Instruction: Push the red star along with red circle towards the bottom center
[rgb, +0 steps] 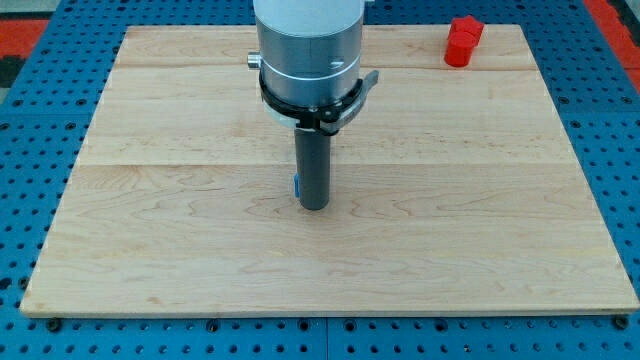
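Red block (463, 41), a star, sits well apart from your tip (314, 207), up toward the view's top right. Your tip touches nothing and holds nothing. A separate circle shows.

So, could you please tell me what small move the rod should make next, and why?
Probably my tip should travel toward the view's top right, ending just beyond the red blocks. It now rests mid-board on the wooden board, far from those blocks near the top edge; they are the star and circle together.
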